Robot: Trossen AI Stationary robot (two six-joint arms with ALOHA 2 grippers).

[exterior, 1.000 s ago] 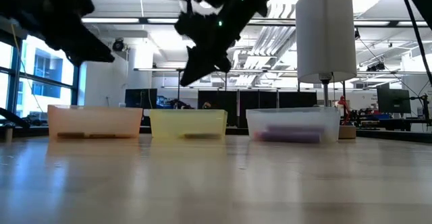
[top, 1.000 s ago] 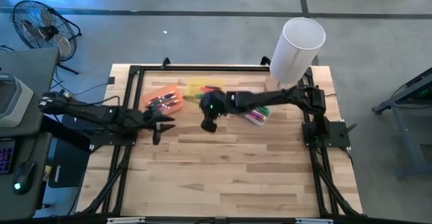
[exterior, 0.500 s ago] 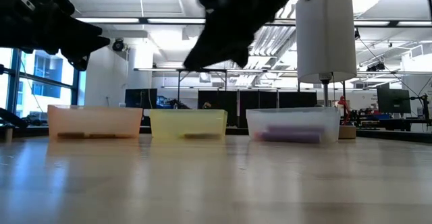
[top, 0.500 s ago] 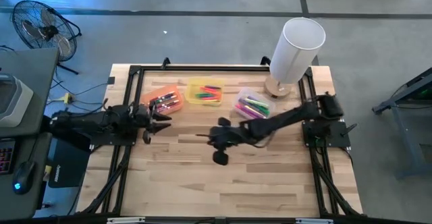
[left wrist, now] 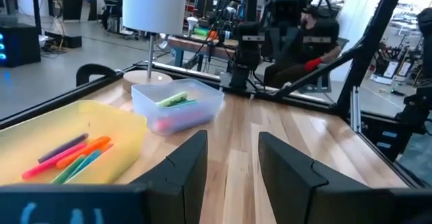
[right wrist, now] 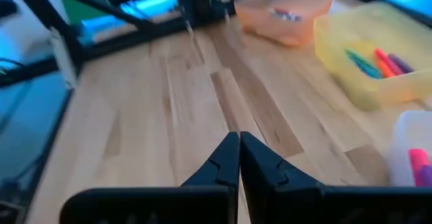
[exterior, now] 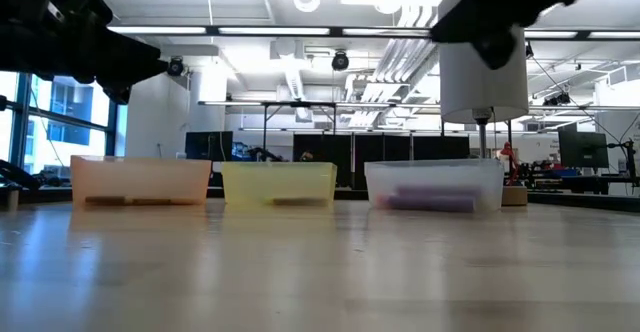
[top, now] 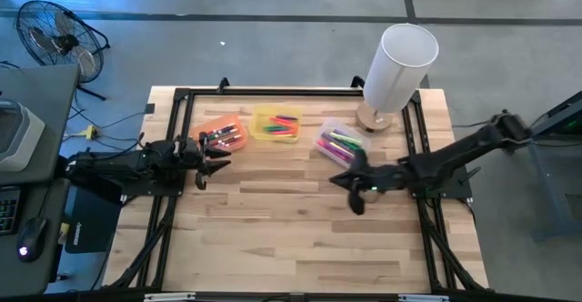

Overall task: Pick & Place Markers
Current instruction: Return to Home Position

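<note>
Markers lie in three bins at the far side of the table: an orange bin (top: 221, 135), a yellow bin (top: 276, 125) and a clear bin (top: 338, 144). Red, orange, green and purple markers (left wrist: 71, 156) show in the yellow bin, and green and pink markers (left wrist: 172, 102) in the clear bin. My left gripper (top: 222, 156) (left wrist: 233, 146) is open and empty, hovering just in front of the orange bin. My right gripper (top: 334, 180) (right wrist: 239, 143) is shut and empty, above the table just in front of the clear bin, pointing toward the table's left.
A lamp with a white cylindrical shade (top: 397, 65) stands on a round wooden base at the far right corner. A black metal frame (top: 177, 111) runs along the table's edges. Bare wood (top: 300, 238) covers the table's near half.
My right gripper, shut, has swung from over the yellow bin toward the near side and then toward the table's right edge, its arm drawing back. My left gripper has drawn back slightly toward the left edge.
</note>
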